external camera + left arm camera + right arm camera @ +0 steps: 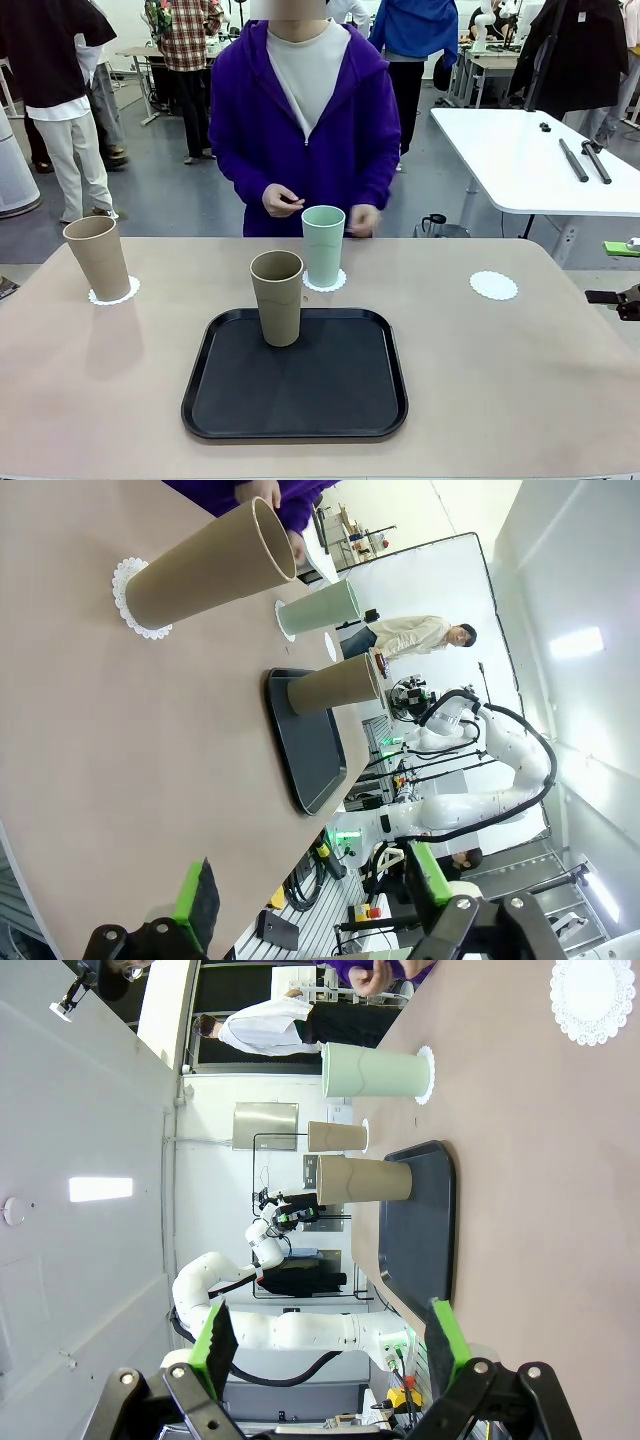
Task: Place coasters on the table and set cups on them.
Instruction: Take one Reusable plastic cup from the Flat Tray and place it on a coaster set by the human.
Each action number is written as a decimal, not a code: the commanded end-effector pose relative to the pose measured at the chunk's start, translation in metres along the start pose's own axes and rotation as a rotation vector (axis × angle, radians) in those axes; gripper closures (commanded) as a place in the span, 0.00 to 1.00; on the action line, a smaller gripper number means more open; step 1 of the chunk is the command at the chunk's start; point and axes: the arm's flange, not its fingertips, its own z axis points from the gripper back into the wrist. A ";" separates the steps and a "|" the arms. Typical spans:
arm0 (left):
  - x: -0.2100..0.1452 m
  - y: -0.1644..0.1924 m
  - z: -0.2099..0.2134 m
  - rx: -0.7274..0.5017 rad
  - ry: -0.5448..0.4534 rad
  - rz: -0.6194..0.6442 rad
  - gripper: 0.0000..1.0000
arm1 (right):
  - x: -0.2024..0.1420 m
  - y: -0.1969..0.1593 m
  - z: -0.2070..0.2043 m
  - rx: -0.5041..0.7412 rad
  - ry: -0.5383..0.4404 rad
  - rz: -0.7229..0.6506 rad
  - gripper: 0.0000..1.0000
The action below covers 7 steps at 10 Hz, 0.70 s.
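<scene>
Across the beige counter (520, 380) all three coasters are laid, and two of the three cups stand on theirs. At the near middle lies the black tray (300, 432), apart from every coaster. On its far part one brown cup (277, 298) stands upright, not yet set out. Just beyond the tray's far rim the mint cup (323, 245) stands upright on the middle coaster (339, 283), whose lacy edge shows round the base. Far to the left, the left brown cup (97, 258) sits likewise on the left coaster (118, 295). Off to the right, well apart from every cup, the right coaster (494, 285) lies bare. A person in purple stands at the far edge, just behind the mint cup.

At the counter's left side the left hand (310, 890) is spread wide with nothing between its green pads, well apart from the tray. The right hand (330, 1345) is likewise spread and empty, back at the right side.

By my reckoning the coaster half of the job is finished and the cup half is two-thirds through. What remains is to lift the brown cup off the tray and stand it on the bare right coaster. The right hand looks the better placed for that, being on the coaster's side.
</scene>
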 end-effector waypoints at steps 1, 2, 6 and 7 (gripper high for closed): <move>-0.001 -0.002 0.002 0.002 -0.004 0.007 0.00 | -0.003 0.001 0.001 0.001 0.011 0.007 0.00; -0.001 -0.002 0.002 0.002 -0.004 0.007 0.00 | -0.003 0.001 0.001 0.001 0.011 0.007 0.00; -0.001 -0.002 0.002 0.002 -0.004 0.007 0.00 | 0.000 0.000 0.000 0.000 0.000 0.000 0.00; -0.001 -0.002 0.002 0.002 -0.004 0.007 0.00 | 0.011 0.026 -0.010 -0.045 0.059 0.080 0.00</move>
